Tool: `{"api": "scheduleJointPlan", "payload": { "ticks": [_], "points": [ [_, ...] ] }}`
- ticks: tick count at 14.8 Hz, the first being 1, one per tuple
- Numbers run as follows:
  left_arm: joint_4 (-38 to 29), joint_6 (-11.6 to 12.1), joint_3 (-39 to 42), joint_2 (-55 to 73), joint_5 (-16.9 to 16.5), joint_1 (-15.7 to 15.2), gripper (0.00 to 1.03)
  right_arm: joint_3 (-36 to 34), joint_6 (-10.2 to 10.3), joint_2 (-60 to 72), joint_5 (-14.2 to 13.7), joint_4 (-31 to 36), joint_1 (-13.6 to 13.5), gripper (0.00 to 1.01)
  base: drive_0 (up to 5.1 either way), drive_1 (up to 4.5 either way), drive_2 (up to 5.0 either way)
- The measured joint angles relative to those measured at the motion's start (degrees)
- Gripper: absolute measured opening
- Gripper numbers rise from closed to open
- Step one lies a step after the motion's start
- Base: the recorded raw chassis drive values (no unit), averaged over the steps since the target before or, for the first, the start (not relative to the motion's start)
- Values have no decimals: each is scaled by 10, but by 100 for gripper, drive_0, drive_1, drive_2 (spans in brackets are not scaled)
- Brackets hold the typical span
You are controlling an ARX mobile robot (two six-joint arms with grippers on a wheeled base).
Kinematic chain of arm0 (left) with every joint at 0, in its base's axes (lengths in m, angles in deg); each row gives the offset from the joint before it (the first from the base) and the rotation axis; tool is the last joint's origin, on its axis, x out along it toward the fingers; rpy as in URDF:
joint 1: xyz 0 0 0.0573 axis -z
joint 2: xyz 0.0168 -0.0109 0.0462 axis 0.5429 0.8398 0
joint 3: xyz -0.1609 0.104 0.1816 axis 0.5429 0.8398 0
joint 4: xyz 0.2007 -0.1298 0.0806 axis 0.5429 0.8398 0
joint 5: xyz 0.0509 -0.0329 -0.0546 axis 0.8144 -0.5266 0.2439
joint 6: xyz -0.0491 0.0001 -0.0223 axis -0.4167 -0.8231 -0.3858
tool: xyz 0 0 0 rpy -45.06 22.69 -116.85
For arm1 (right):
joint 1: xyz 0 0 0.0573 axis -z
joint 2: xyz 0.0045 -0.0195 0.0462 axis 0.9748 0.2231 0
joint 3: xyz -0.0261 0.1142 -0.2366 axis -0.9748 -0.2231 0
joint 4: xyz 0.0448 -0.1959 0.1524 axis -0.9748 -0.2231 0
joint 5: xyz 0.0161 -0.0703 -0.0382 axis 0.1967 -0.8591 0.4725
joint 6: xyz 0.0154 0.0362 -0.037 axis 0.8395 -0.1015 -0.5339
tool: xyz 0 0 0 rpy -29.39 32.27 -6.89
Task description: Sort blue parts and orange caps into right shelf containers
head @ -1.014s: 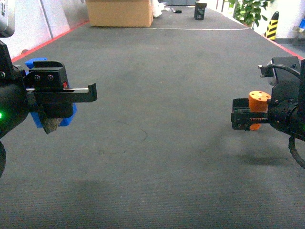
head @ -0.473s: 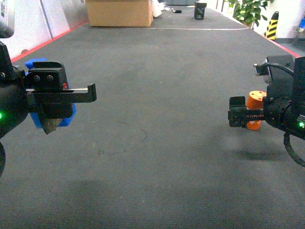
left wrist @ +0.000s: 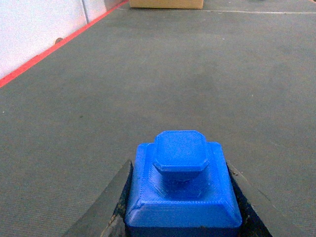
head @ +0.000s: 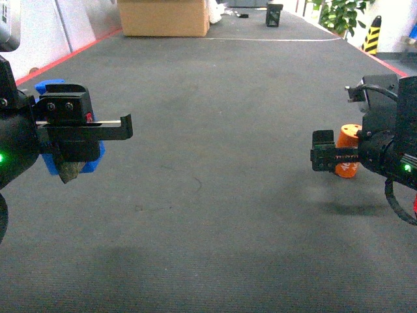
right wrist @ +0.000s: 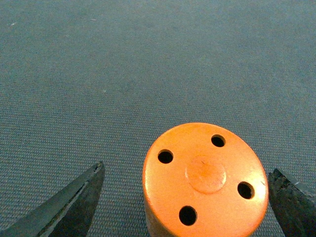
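Left gripper (head: 78, 147) clamped on blue part (left wrist: 182, 190), held above grey carpet (head: 208, 195). Right gripper (head: 333, 158) carrying orange cap (right wrist: 205, 180), fingers (right wrist: 74, 202) visibly apart from its sides in wrist view, so grip uncertain. Carrying stage; no containers close by. Next: finding the right shelf, then releasing each piece.

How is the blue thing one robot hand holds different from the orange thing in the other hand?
The bright-blue plastic block is squarish and stepped, with a smaller eight-sided bump on top; the orange plastic cylinder cap is round with a flat top. The cap's top has four small holes; the block's top shows none. The left gripper touches the block on both sides; the right gripper shows gaps beside the cap. Both are small, plain-coloured parts between gripper fingers, above grey carpet.
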Motion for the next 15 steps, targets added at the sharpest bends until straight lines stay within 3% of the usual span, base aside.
{"api": "scheduleJointPlan", "payload": {
  "ticks": [12,13,15],
  "points": [
    [0,0,0,0,0,0,40,12,-2,19,2,11,5,98,0,0,0],
    [0,0,0,0,0,0,40,12,-4,19,2,16,8,95,0,0,0],
    [0,0,0,0,0,0,40,12,-8,19,2,17,8,73,0,0,0]
  ]
}}
